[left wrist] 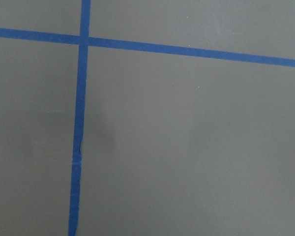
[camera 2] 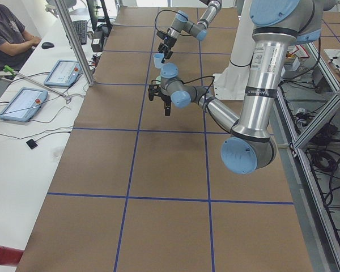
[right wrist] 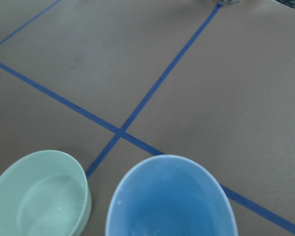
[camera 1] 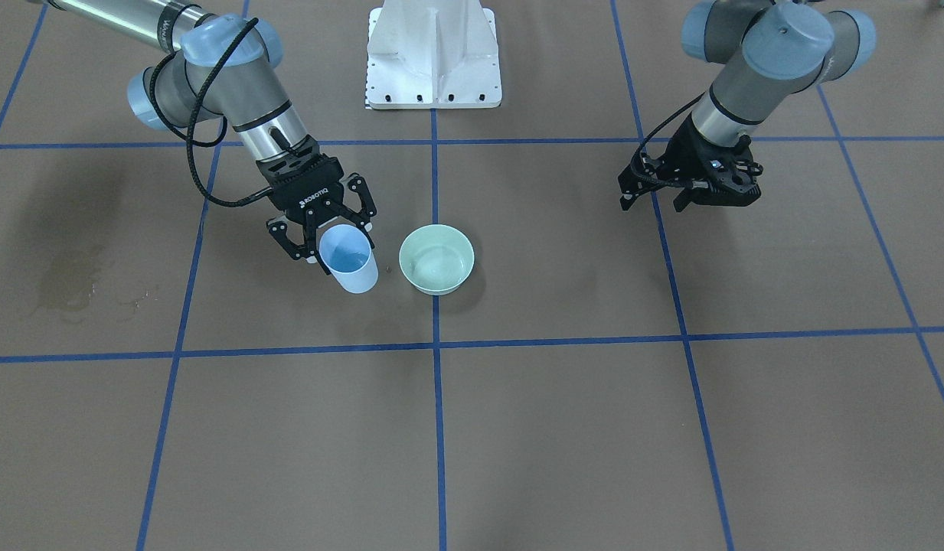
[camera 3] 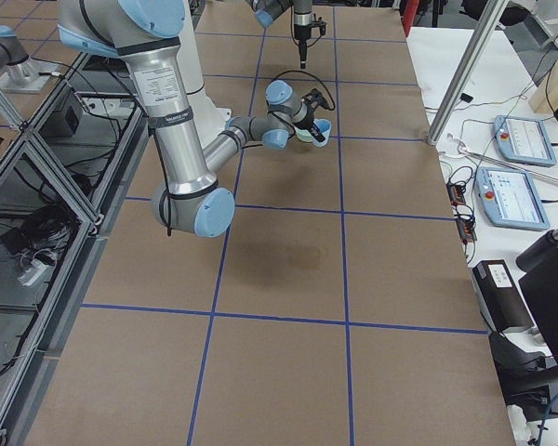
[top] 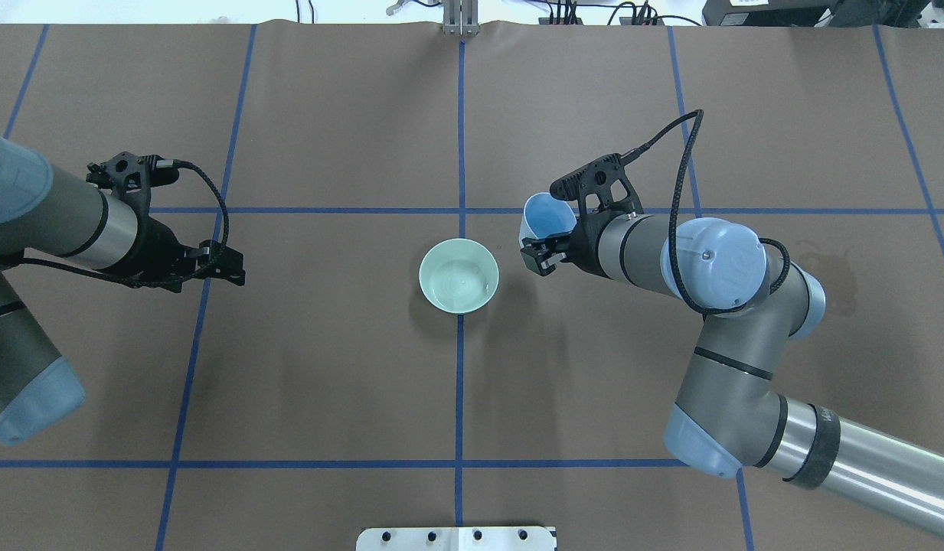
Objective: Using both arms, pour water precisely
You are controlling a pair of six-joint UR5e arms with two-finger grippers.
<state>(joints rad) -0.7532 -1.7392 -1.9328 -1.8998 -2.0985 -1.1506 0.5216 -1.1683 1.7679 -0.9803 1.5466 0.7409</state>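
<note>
1. The only readable writing is "ROBOTIQ", white on the black body of the right gripper (camera 1: 330,237). Lettering on the silver tube of the right arm (top: 716,264) is too small to read.
2. That gripper's fingers clasp a light blue plastic cup (camera 1: 349,260), which is tilted and sits just beside a pale green round bowl (camera 1: 458,243), not over it.
3. The water (right wrist: 56,209) shows as faint glints in the bowl's bottom. Whether the cup holds any, I cannot tell.
4. The left arm (top: 50,222) hangs well apart from the bowl. The fingers of the left gripper (camera 1: 652,203) stand wide open.
5. A dark blotchy stain (camera 1: 70,287) marks the brown paper table (camera 1: 563,428), which is crossed by blue tape lines. The white bolted pedestal (camera 1: 433,53) is cut off at the view's top edge.
</note>
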